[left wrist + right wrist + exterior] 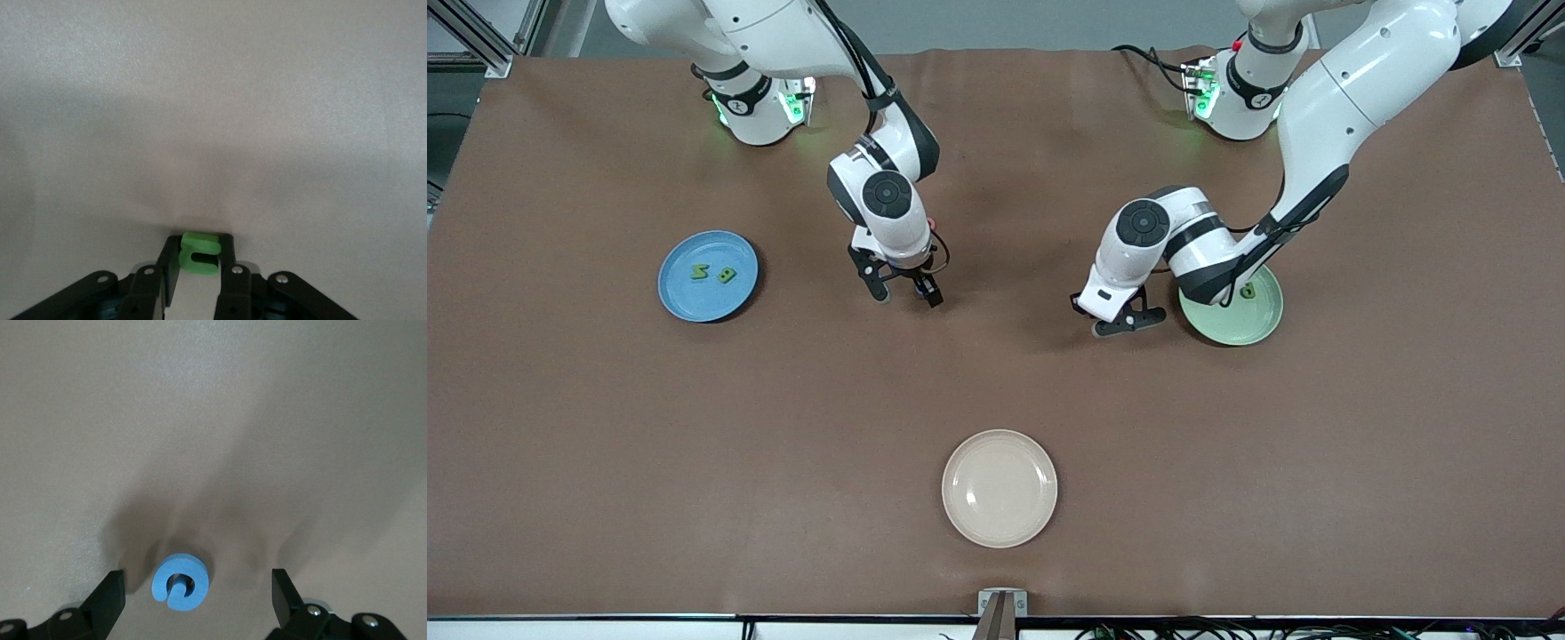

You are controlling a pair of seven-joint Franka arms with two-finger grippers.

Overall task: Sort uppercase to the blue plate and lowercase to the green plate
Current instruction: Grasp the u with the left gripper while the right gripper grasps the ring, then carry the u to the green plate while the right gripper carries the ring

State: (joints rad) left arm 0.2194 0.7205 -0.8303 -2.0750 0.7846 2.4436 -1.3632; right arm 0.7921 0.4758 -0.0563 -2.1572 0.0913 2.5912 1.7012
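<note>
Brown matting covers the whole table, and I'm reading across it from the right arm's end. First up is the blue plate, with two green uppercase letters already on it, a zigzag one and a B.

Next, my right gripper is low over the bare mat near the middle. Its fingers stand wide apart and hold nothing, with a round blue letter lying flat between them. I judge that's the uppercase one being lined up for a pick. The next move calls for lowering, closing squarely across it, then carrying it to the blue plate.

Nearer to the camera sits a cream plate with nothing on it.

My left gripper is down by the mat just beside the green plate, pinched tight on a small green arch-shaped letter. That's lowercase, so I reckon it wants a lift and a short trip onto the green plate, where another green letter already lies.

No brand names or readable labels anywhere, only the letter shapes themselves.
</note>
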